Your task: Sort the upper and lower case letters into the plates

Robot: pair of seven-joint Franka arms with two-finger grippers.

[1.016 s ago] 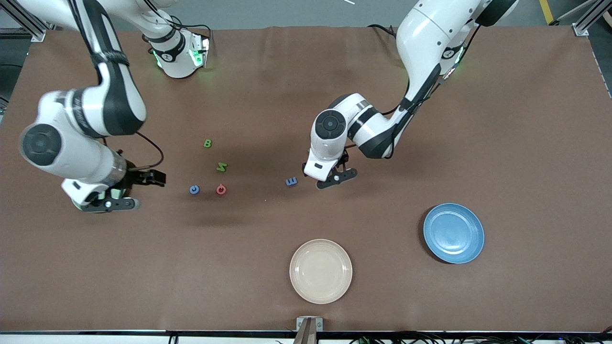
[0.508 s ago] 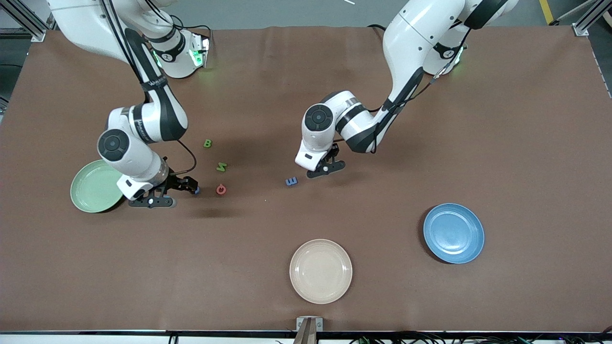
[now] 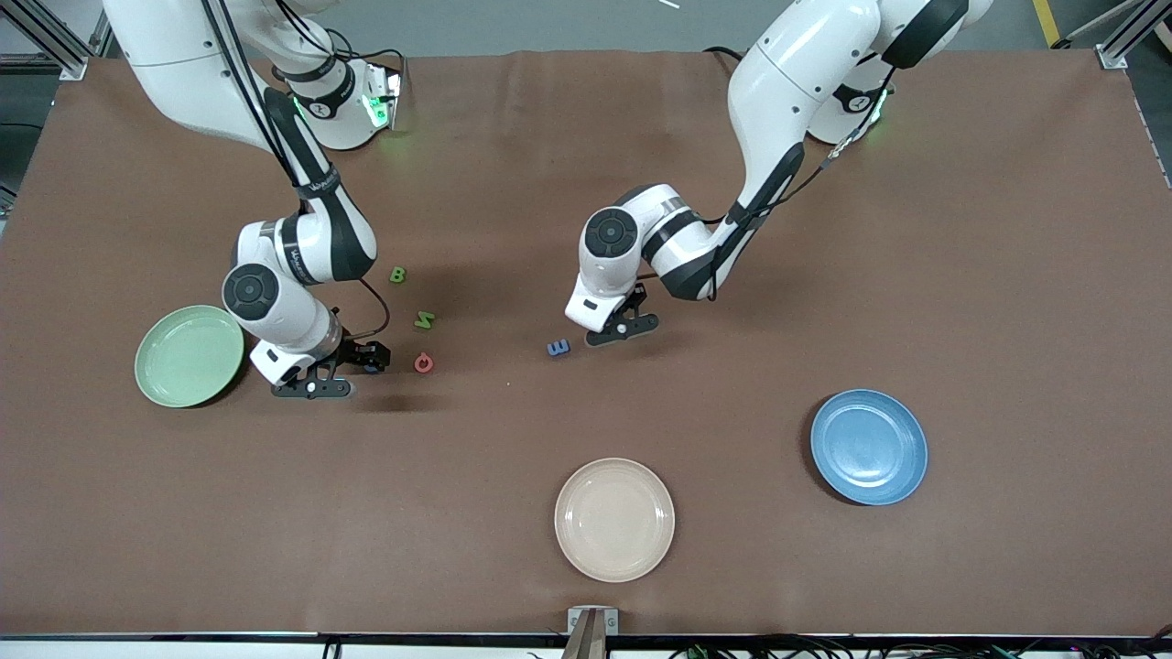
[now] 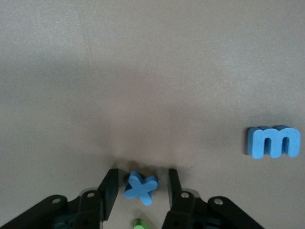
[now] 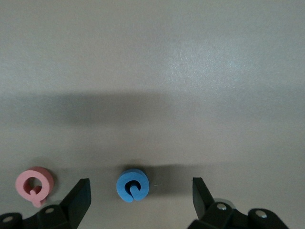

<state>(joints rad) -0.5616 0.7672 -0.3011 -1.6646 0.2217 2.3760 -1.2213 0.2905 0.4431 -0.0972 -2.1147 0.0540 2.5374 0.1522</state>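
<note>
The right pincer (image 5: pixel 140 200) straddles the small round blue foam letter (image 5: pixel 133 185), fingers wide apart. The left pincer (image 4: pixel 139 193), narrowly parted, brackets the blue foam x (image 4: pixel 141 187). Near the round letter, the red foam Q (image 5: pixel 35 184) could be knocked by a drifting finger.

The front view looks down from high above the table's near edge, facing both robot bases along the far edge, and takes in the whole brown cloth-covered table (image 3: pixel 1007 275).

The left wrist view looks down from close above the cloth, over a small blue foam letter x (image 4: pixel 141 187) and a blue foam letter m (image 4: pixel 274 142); the front view shares that m (image 3: pixel 558 348).

The right wrist view is equally close, over a blue foam letter c (image 5: pixel 132 185) and a red ring-shaped foam letter (image 5: pixel 34 184), which the front view shares (image 3: pixel 423 363).
</note>
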